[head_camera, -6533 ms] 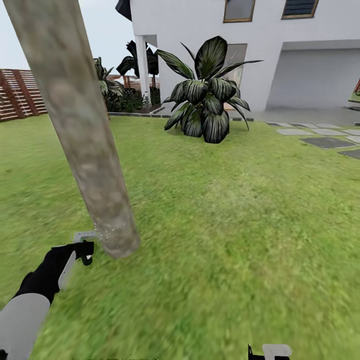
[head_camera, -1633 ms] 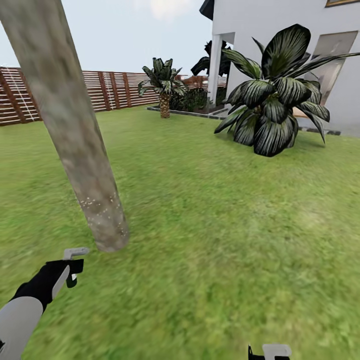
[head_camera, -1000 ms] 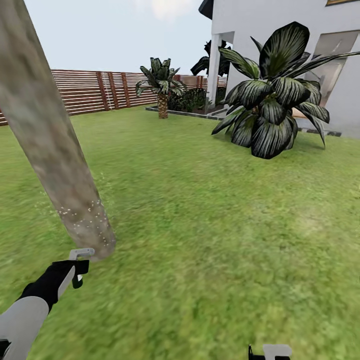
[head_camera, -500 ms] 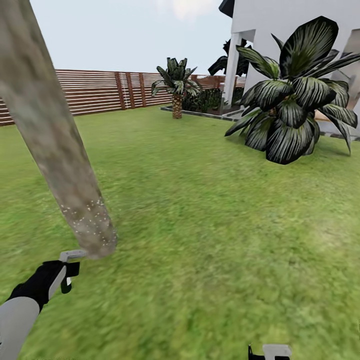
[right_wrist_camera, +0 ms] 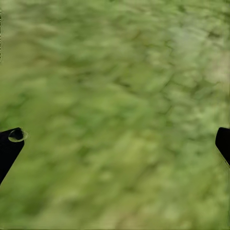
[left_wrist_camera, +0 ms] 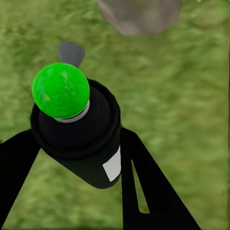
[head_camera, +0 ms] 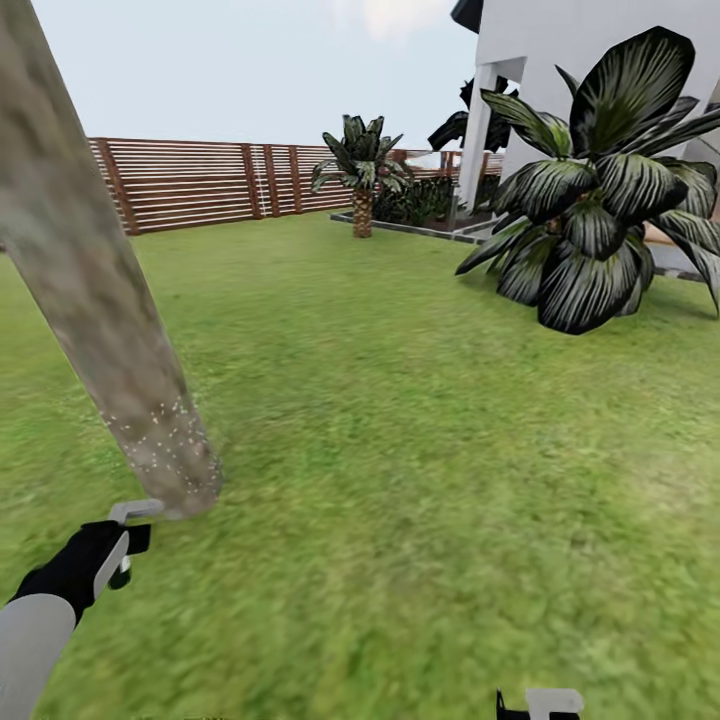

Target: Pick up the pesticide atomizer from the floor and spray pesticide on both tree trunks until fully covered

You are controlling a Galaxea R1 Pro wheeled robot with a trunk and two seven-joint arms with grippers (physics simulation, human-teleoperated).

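A thick, pale grey-brown mottled tree trunk (head_camera: 95, 290) leans across the left of the head view, rising from the garden lawn (head_camera: 420, 470). Whitish pesticide specks (head_camera: 165, 435) dot its lowest part. My left gripper (head_camera: 128, 538) hovers just in front of the trunk's base (left_wrist_camera: 141, 14). In the left wrist view the left gripper (left_wrist_camera: 76, 143) is shut on the pesticide atomizer (left_wrist_camera: 76, 139), a black cylinder whose round tip (left_wrist_camera: 61, 90) shows bright green and points toward the trunk. My right gripper (head_camera: 540, 704) sits low over grass, its fingers (right_wrist_camera: 10, 143) spread wide and empty.
A big dark-leaved plant (head_camera: 595, 210) stands at the right before a white house (head_camera: 540, 60). A small palm (head_camera: 360, 175) and a brown slat fence (head_camera: 200, 185) line the far edge. Grass stretches between them.
The camera has swung, so the fence and plants sit further right in the picture. The trunk's base now lies lower left, with more white specks on it. My left gripper stays by it.
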